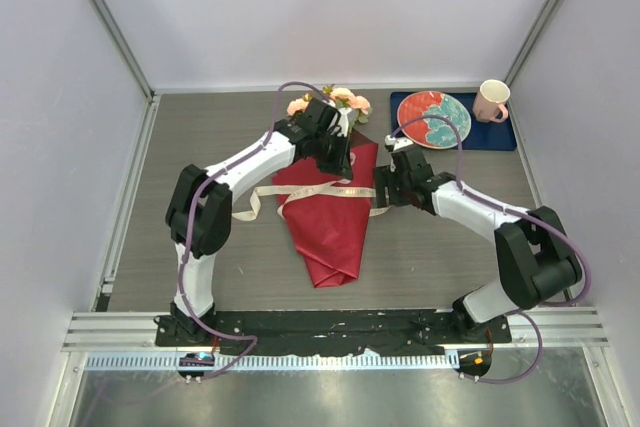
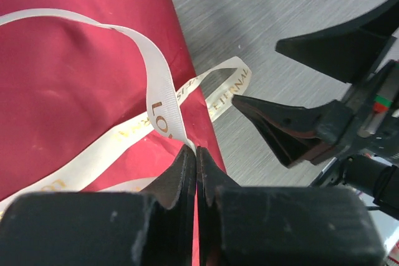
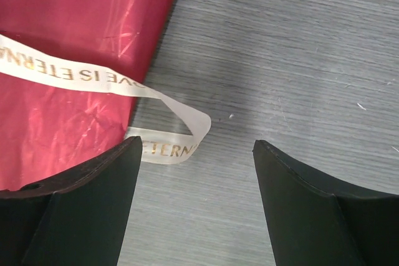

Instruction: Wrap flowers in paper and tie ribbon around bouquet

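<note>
At paper [image 2: 75, 91] edge, left pincer [image 2: 194, 149] shut on ribbon [image 2: 161, 85]; right pincer [image 3: 196, 144] wide open, empty, ribbon fold just ahead

Grey wood-grain table [image 1: 200, 127]: red-paper bouquet [image 1: 335, 232] at centre, ribbon [image 1: 310, 190] across it trailing onto tabletop, blue mat [image 1: 503, 137] far right.

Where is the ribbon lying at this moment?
In the top view, the ribbon crosses the middle of the red paper; its right end folds onto the table beside the open right claw.
</note>
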You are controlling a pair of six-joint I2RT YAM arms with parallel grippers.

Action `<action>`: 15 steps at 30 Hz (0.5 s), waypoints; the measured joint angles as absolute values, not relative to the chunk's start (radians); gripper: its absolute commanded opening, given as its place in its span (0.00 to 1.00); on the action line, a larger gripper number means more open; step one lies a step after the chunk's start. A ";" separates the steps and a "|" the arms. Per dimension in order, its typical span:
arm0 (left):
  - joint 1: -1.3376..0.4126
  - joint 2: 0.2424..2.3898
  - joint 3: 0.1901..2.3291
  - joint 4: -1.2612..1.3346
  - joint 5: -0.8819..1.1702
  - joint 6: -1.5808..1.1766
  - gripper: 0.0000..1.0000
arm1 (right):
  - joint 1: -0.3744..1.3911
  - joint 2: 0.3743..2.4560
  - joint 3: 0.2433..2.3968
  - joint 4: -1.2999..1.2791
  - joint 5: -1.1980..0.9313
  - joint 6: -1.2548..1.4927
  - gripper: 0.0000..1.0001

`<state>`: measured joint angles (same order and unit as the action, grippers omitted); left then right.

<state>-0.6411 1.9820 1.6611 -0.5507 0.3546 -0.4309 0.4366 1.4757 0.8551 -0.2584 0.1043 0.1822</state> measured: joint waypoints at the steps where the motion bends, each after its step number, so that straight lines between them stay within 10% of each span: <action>1: -0.641 1.996 1.668 -0.551 0.374 -0.432 0.07 | 0.437 1.486 0.848 -0.246 0.110 0.173 0.75; 6: -0.641 2.045 1.700 -0.559 0.445 -0.433 0.09 | 0.443 1.570 0.842 -0.186 0.120 0.129 0.57; 10: -0.641 2.054 1.705 -0.560 0.464 -0.434 0.09 | 0.454 1.604 0.830 -0.138 0.117 0.101 0.15; 15: -0.641 2.086 1.766 -0.581 0.444 -0.432 0.12 | 0.521 1.564 0.790 -0.093 0.141 0.096 0.00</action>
